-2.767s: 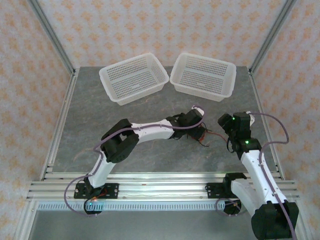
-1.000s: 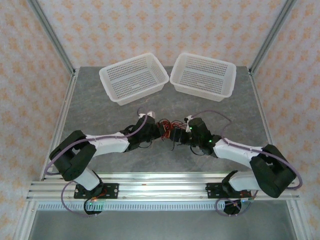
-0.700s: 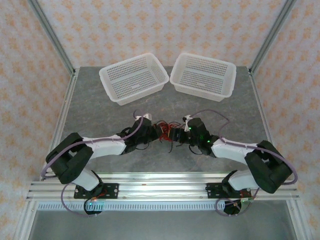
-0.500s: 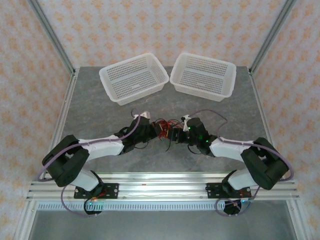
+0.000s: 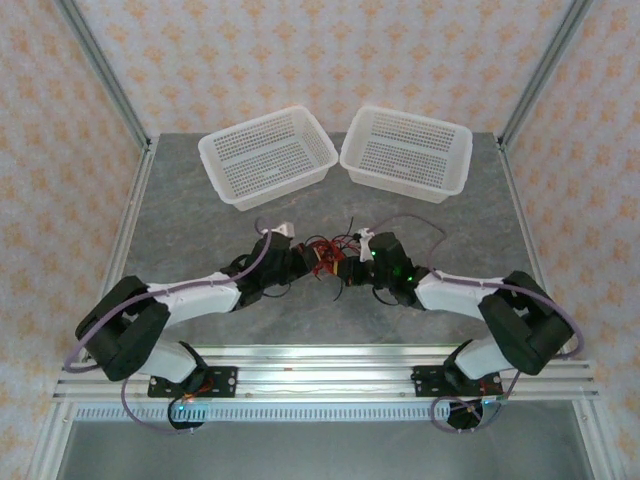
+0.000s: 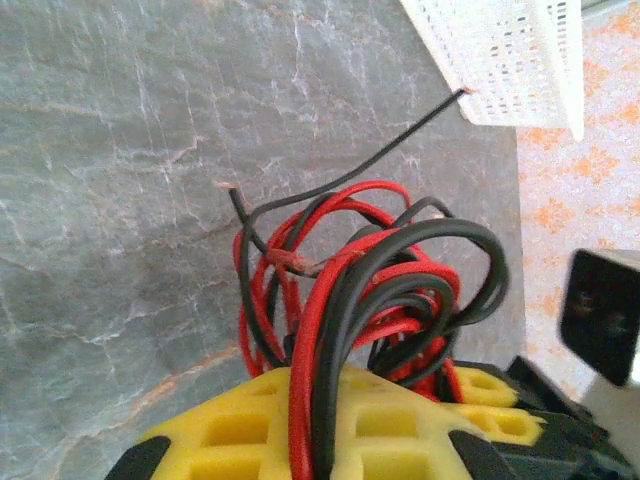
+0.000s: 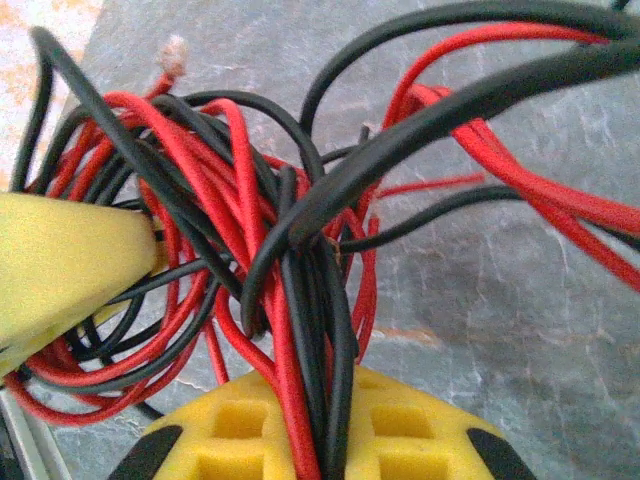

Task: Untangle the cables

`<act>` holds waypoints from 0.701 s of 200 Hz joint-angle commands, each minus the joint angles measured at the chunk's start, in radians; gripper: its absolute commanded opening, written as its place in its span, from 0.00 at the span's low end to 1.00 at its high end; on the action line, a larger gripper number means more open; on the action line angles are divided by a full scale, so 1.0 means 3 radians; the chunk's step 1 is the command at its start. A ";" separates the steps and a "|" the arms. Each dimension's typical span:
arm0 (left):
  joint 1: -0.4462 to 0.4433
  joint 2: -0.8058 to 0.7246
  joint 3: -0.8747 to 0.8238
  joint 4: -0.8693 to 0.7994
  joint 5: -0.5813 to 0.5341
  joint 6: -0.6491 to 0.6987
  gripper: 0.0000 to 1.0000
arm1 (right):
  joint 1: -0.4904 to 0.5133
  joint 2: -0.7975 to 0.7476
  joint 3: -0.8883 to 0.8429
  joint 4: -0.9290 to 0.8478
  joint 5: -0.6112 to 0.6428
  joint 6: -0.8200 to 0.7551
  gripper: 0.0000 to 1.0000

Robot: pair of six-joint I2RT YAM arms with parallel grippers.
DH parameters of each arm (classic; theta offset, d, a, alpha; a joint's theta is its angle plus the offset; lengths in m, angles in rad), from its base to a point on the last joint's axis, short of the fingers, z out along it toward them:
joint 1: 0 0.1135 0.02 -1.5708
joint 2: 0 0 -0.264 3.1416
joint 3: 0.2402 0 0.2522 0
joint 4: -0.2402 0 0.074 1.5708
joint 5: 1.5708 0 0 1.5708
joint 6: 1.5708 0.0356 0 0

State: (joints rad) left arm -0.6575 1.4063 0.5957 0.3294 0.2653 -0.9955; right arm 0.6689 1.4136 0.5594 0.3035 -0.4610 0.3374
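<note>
As the right hand [image 7: 318, 425] closes in and clamps the cables [image 7: 250, 230], the left hand [image 6: 315, 410] grips them too; the strands are too knotted to trace.

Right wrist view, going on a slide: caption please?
Right hand shut on a knotted bundle of red and black cables over the grey table.

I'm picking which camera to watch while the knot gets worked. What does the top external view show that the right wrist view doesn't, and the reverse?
Top external gives the layout: the left gripper and right gripper meet across the cables at mid-table, with a white basket and a second basket behind. Right wrist gives the detail: single strands crossing, a bundle running between the right gripper's yellow fingers, and a stripped wire end. Both show the red and black cables and the grey table.
</note>
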 commanded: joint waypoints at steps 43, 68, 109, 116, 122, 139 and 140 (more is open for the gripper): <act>0.0238 -0.0307 0.0639 -0.1850 -0.0648 0.1318 0.00 | 0.0000 -0.0648 0.0361 -0.1037 0.0589 -0.1940 0.00; 0.0238 -0.0414 0.0687 -0.1980 -0.0896 0.1536 0.05 | 0.0000 -0.0740 0.0297 -0.0938 0.0653 -0.2415 0.00; 0.0238 -0.0612 0.0599 -0.1980 -0.1113 0.1672 0.43 | 0.0000 -0.0531 0.0554 -0.1382 0.0692 -0.2996 0.00; 0.0237 -0.0669 0.0562 -0.1937 -0.1083 0.1689 0.50 | 0.0000 -0.0477 0.0594 -0.1445 0.0672 -0.3028 0.00; 0.0238 -0.0721 0.0525 -0.1901 -0.1049 0.1705 0.55 | 0.0000 -0.0427 0.0623 -0.1493 0.0644 -0.3048 0.00; 0.0233 -0.0898 0.0417 -0.1781 -0.0899 0.1740 0.62 | 0.0000 -0.0308 0.0685 -0.1599 0.0530 -0.3105 0.00; 0.0231 -0.0909 0.0412 -0.1774 -0.0889 0.1742 0.62 | 0.0000 -0.0303 0.0688 -0.1602 0.0525 -0.3112 0.00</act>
State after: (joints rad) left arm -0.6121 1.2213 0.7578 -0.1879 0.0673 -0.5140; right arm 0.6838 1.2831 0.7296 -0.0460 -0.3325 -0.5056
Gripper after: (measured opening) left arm 0.585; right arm 0.101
